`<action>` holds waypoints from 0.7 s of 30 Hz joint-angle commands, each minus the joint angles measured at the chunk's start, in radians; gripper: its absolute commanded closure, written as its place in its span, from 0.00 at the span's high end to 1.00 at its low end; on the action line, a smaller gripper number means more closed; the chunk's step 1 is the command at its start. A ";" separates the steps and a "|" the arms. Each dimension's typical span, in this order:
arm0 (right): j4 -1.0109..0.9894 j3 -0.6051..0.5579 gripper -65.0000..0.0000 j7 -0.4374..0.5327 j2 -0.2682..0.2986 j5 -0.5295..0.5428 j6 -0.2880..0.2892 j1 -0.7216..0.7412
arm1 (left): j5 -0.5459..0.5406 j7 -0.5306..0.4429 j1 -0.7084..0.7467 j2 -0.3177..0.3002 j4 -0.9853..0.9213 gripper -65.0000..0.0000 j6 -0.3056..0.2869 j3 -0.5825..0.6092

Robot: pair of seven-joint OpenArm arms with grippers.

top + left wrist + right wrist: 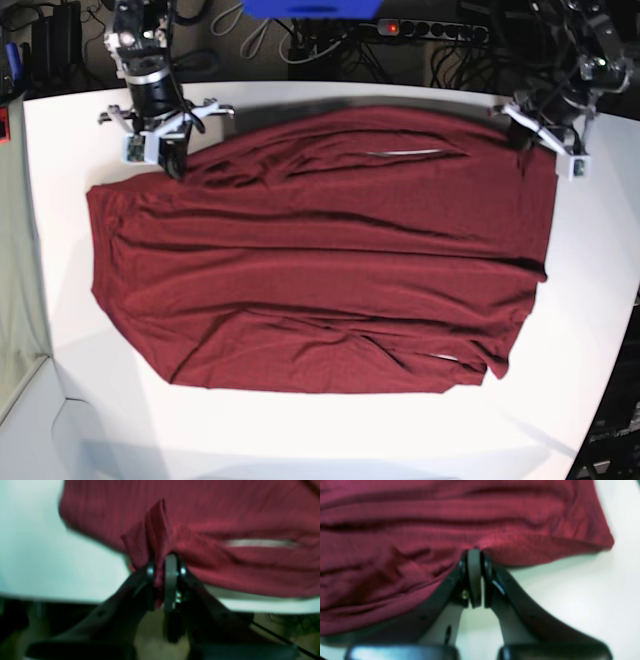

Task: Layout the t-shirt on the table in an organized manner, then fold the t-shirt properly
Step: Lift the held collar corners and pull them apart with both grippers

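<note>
Two grippers: left gripper [166, 571] and right gripper [475, 560] were both clamped on the t-shirt [320, 260].
Hold points: opposite far corners, near the table [330, 430] far edge.
Long axis: ran gripper to gripper, remaining cloth lay toward the near edge.

A power strip [432, 30] with a red light; tangled cables [300, 45] beside it.

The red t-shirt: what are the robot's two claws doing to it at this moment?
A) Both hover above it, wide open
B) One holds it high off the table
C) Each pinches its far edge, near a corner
C: the left gripper and right gripper are each shut on the t-shirt, which lies spread on the table.
</note>
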 commanded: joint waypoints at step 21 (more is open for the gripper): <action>0.022 0.023 0.00 0.022 0.000 0.007 0.003 0.139 | -0.002 -0.011 -0.110 -0.013 0.059 0.00 -0.001 -0.092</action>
